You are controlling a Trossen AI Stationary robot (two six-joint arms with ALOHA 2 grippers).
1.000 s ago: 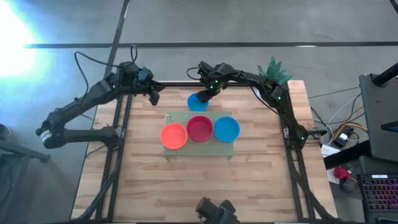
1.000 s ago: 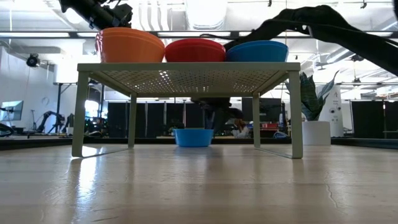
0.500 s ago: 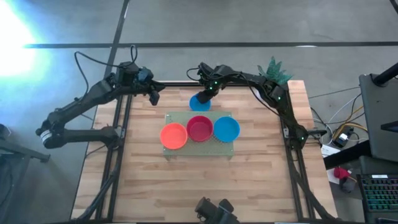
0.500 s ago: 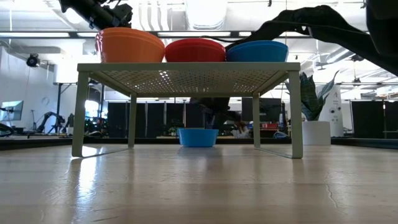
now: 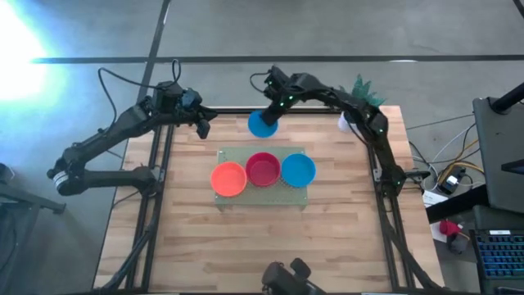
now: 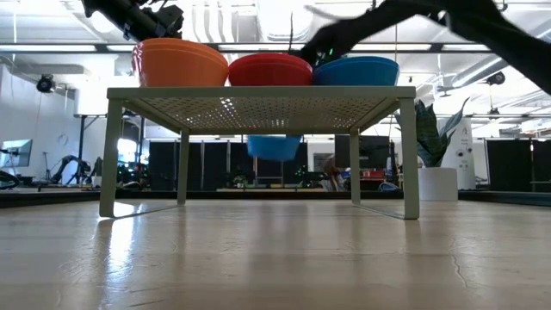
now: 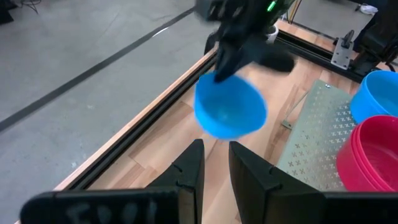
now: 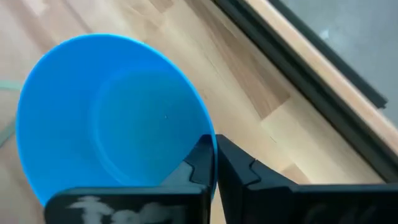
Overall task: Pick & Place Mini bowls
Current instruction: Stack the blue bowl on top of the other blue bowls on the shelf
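A blue mini bowl (image 5: 262, 124) hangs in my right gripper (image 5: 275, 110) near the table's far edge. It also shows in the low view (image 6: 274, 146), the left wrist view (image 7: 230, 111) and the right wrist view (image 8: 106, 118). Three more mini bowls stand on a pale green perforated rack (image 5: 233, 154): orange (image 5: 228, 179), red (image 5: 263, 170) and blue (image 5: 298, 170). My left gripper (image 5: 201, 128) hovers at the far left, left of the held bowl. Its fingers (image 7: 214, 163) stand a narrow gap apart and hold nothing. My right gripper pinches the blue bowl's rim (image 8: 208, 142) on the bowl's far right side. One finger (image 8: 198, 158) is inside the bowl and the other (image 8: 236, 163) outside. The fingers come from above, slanting down. The bowl is lifted clear of the table, hanging below them.
The rack (image 6: 258, 110) is a raised stand on thin legs (image 6: 108, 155), with open space beneath it. A green plant (image 5: 363, 88) in a white pot (image 6: 437, 183) stands at the table's far right corner. Bare wood lies on the near half of the table.
My right gripper closed on the blue bowl's rim. It then rose and moved toward the far edge, lifting the bowl clear of the wood.
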